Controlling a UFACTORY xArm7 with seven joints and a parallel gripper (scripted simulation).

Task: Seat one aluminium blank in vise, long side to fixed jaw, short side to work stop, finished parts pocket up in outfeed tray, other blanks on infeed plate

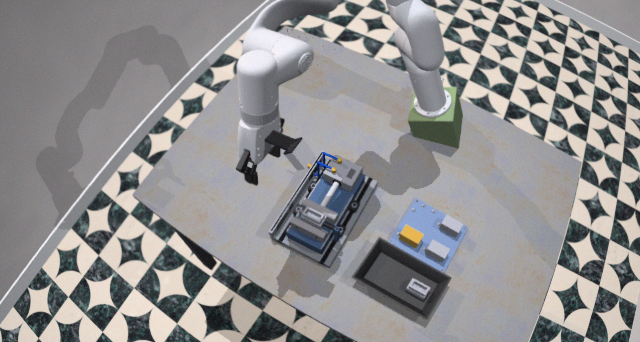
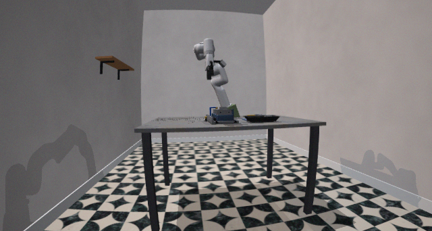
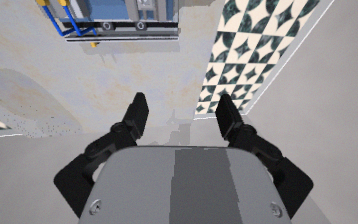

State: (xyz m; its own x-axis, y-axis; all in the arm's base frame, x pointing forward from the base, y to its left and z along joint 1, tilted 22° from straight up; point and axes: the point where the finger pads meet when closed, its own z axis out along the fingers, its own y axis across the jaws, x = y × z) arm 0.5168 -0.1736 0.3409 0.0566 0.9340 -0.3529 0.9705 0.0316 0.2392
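Observation:
The vise (image 1: 322, 209) stands mid-table, with blue hoses at its far end. A grey finished part with a pocket (image 1: 314, 213) sits in its opening. The blue infeed plate (image 1: 428, 234) holds one brass blank (image 1: 411, 235) and two aluminium blanks (image 1: 451, 224) (image 1: 437, 249), all lying flat. The dark outfeed tray (image 1: 402, 277) holds another finished part (image 1: 417, 288), pocket up. My gripper (image 1: 250, 173) is open and empty. It hangs high above the table, left of the vise's hose end. In the wrist view the fingers are spread over bare table, and the vise edge (image 3: 125, 17) shows at the top.
The arm stands on a green base block (image 1: 435, 117) at the table's far side. The table's left edge and the checkered floor lie just beyond my fingers in the wrist view. A wooden shelf (image 2: 113, 63) hangs on the left wall, far from the table.

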